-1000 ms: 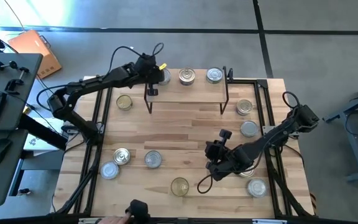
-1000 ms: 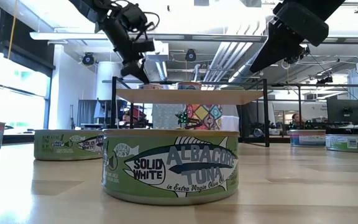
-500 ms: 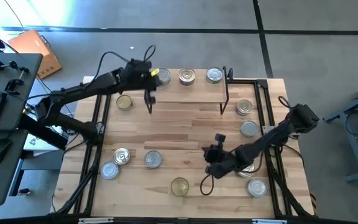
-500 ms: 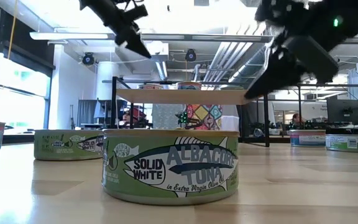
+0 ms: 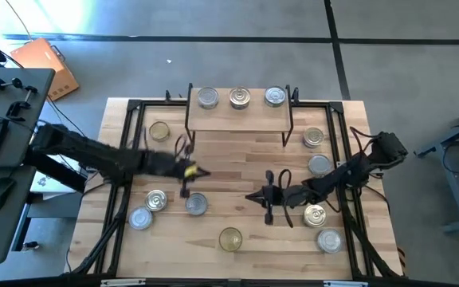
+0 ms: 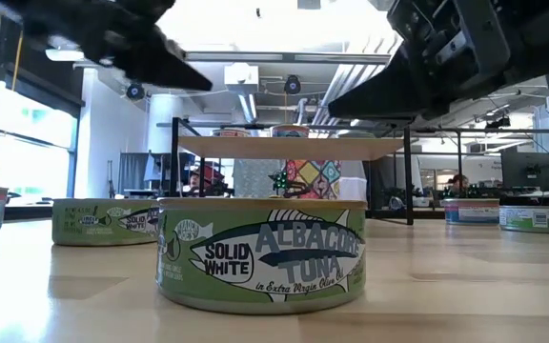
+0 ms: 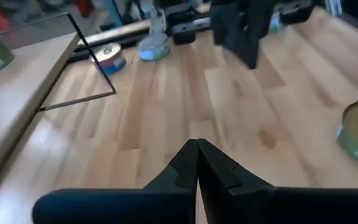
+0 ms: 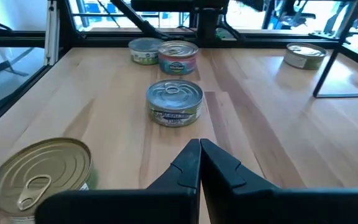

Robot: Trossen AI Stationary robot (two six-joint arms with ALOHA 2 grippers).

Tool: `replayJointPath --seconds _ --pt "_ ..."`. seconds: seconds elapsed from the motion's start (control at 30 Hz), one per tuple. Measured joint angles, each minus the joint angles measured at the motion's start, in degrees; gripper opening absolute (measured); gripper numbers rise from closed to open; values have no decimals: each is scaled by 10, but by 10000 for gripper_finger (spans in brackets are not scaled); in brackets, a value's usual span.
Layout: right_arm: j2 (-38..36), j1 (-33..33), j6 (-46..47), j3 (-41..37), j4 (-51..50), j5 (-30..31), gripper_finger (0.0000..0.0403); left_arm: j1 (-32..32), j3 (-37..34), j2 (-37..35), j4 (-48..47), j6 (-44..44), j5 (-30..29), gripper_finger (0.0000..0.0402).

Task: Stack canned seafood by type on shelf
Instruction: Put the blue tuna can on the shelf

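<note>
Jaws of both grippers are pressed together with nothing between them. The left gripper (image 5: 200, 172) hovers above the middle of the light butcher-block table (image 5: 237, 163), in front of the shelf, its dark arm reaching in from the table's left side. The right gripper (image 5: 251, 195) hangs just right of centre, pointing toward the left one, the two tips near each other but apart.

The low light-wood shelf on thin black wire legs (image 5: 239, 116) stands at the far edge of the table. Three short round metal tins sit in a row on its board: a plain silver-grey one (image 5: 207, 98), one with a pull-ring (image 5: 240, 98) and another silver one (image 5: 275, 96).

The other tins lie scattered on the table. A gold-topped tin (image 5: 159, 131) sits left of the shelf. Three silver tins (image 5: 156, 200) cluster at the left front, beneath and beside the left arm. A gold-topped tin with a green "Albacore Tuna" label (image 5: 230, 238) stands at the front centre, closest to the low camera. Four more tins (image 5: 314, 138) line the right side, one of them gold-topped and lying just beside the right arm.
</note>
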Motion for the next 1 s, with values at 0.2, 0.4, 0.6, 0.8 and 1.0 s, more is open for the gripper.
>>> replayJointPath --seconds 0.2,0.4,0.6,0.8,1.0 --pt "21 -18 -4 0 30 -63 0 -152 -115 66 300 -65 -153 0" --pt "73 -19 -34 48 46 -163 23 -219 -113 108 332 -76 -233 0" --pt "117 -19 -71 159 -103 -154 99 -265 -92 86 252 -140 -342 0" --pt "117 -26 -64 243 -324 -77 142 -340 21 -2 -207 -462 -326 0" --pt "117 -33 -78 249 -318 -78 145 -380 119 8 -609 -862 -176 0"
